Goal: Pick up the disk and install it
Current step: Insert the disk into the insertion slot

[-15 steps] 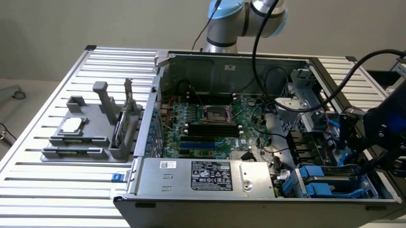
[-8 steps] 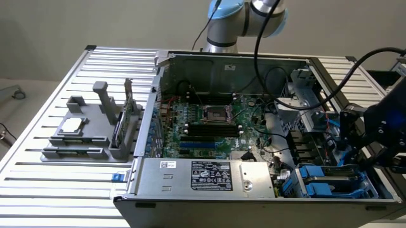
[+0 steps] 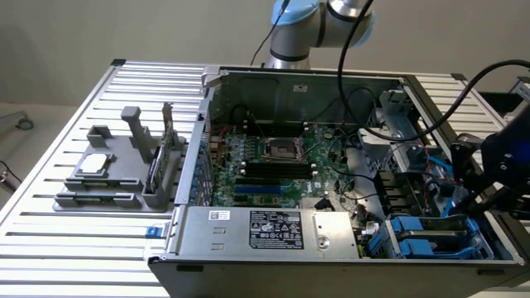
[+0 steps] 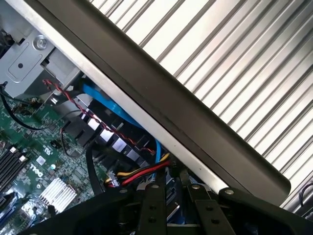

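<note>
Exterior view: the disk is seen in its blue carrier in the drive bay at the near corner of the computer case, toward the exterior view's right. The gripper is poised just above it, and the claw is mostly closed. Wrist view: the case wall and loose red and yellow wires are found close by, so a snagged wire or a knock against the wall is judged the main risk.

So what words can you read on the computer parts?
"DELL": white letters on the green motherboard, in the wrist view.
Black-and-white sticker on the grey metal box: print too small to read.
Small white label on the same box: too small to read.
</note>
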Robot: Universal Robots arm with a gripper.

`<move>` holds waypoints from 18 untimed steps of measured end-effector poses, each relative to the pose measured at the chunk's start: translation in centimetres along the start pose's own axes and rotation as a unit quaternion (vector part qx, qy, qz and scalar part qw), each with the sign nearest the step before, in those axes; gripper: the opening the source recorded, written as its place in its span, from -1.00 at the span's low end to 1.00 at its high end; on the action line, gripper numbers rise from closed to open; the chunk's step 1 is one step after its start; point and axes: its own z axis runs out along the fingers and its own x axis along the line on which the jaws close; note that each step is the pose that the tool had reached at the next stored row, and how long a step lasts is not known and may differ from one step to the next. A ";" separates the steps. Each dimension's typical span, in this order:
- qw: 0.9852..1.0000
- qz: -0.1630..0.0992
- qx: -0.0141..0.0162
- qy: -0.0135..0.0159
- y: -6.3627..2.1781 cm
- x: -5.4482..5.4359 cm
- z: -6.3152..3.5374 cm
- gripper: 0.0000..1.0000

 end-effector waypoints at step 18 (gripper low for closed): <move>1.000 0.004 0.023 0.018 0.54 -0.5 0.08 -0.53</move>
